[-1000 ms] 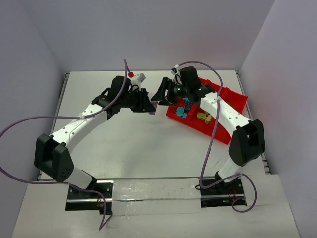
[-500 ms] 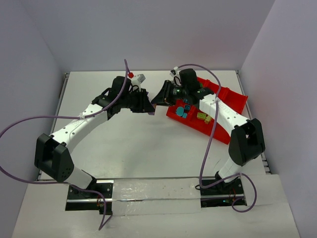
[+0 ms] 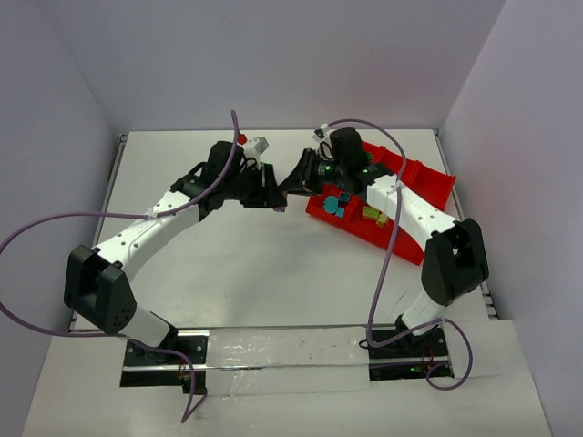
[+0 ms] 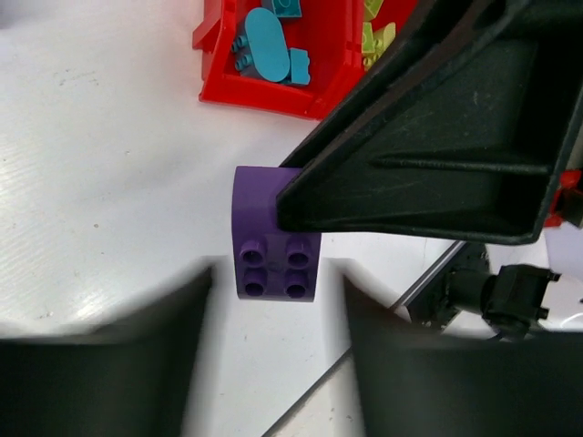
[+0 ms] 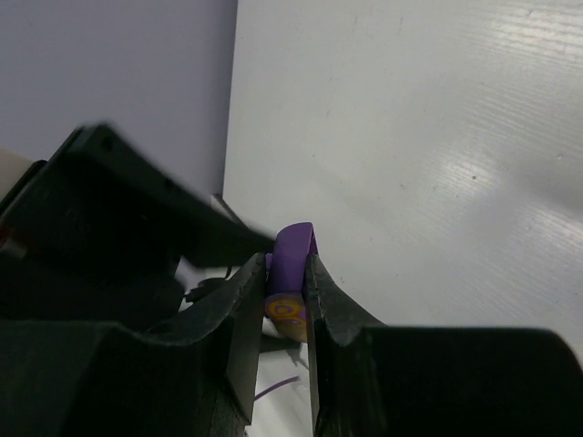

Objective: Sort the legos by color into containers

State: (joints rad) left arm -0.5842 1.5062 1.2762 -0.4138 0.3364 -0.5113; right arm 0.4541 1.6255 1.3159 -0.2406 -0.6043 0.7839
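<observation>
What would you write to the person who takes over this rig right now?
Left gripper: open, standing either side of the purple brick, not gripping it.
Right gripper: shut on the purple brick, above the table beside the red tray.
Done: teal pieces lie in one tray compartment, yellow-green pieces in the next.
Left: probably carry the purple brick to a compartment of its own and release it there.

Right gripper point(image 5: 288, 266) finger point(image 4: 428, 155) hiding upper right of small purple studded plastic brick point(image 4: 262, 238); left gripper point(image 4: 276, 284) fingers point(image 4: 100, 355) below it showing blurred.
</observation>
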